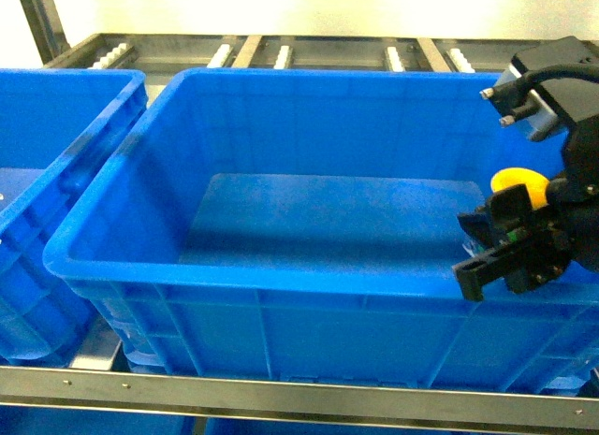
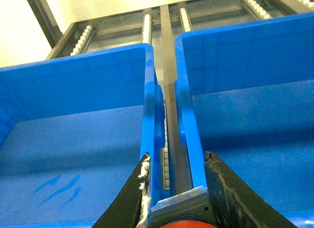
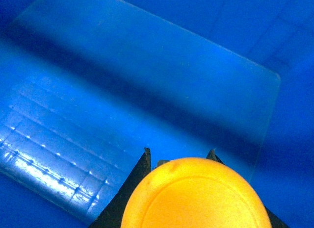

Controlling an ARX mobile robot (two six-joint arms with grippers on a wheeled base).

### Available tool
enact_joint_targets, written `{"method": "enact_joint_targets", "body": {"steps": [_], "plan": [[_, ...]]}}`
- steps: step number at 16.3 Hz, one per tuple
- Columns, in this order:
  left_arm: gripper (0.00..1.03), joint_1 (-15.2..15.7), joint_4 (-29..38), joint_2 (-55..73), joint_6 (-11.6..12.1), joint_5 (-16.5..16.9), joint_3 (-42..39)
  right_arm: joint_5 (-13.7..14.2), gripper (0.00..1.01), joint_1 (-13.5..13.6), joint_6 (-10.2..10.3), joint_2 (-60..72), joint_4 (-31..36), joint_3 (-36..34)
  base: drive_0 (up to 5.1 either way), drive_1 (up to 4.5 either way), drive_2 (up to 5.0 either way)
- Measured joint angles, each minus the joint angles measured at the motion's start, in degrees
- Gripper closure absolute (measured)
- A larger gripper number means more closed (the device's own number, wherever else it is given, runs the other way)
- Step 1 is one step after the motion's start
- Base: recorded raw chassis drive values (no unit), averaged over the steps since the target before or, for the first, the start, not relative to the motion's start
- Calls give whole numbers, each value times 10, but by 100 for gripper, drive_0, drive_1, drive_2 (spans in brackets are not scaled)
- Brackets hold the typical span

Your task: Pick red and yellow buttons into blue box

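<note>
The blue box (image 1: 234, 271) fills the middle of the head view and nothing lies on the part of its floor that shows. My right gripper (image 1: 465, 250) hangs over the box's right near corner, shut on the yellow button (image 1: 518, 182). In the right wrist view the yellow cap (image 3: 196, 198) covers the gap between the right gripper's (image 3: 179, 153) fingers, with the box floor (image 3: 147, 66) below. My left gripper (image 2: 177, 157) is shut on the red button (image 2: 189, 224), held by its grey-and-clear base (image 2: 181, 203). It hovers above the gap between two crates and is out of the head view.
A second blue crate (image 1: 56, 154) stands close to the left of the box; both crate walls (image 2: 149, 100) flank a narrow gap. A roller rack (image 1: 281, 53) runs behind them, and a metal rail (image 1: 281, 393) crosses the front.
</note>
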Motion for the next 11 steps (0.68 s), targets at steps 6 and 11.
{"method": "enact_joint_targets", "body": {"steps": [6, 11], "plan": [[75, 0, 0, 0, 0, 0, 0, 14, 24, -24, -7, 59, 23, 32, 0, 0, 0], [75, 0, 0, 0, 0, 0, 0, 18, 3, -25, -8, 36, 29, 41, 0, 0, 0]]}}
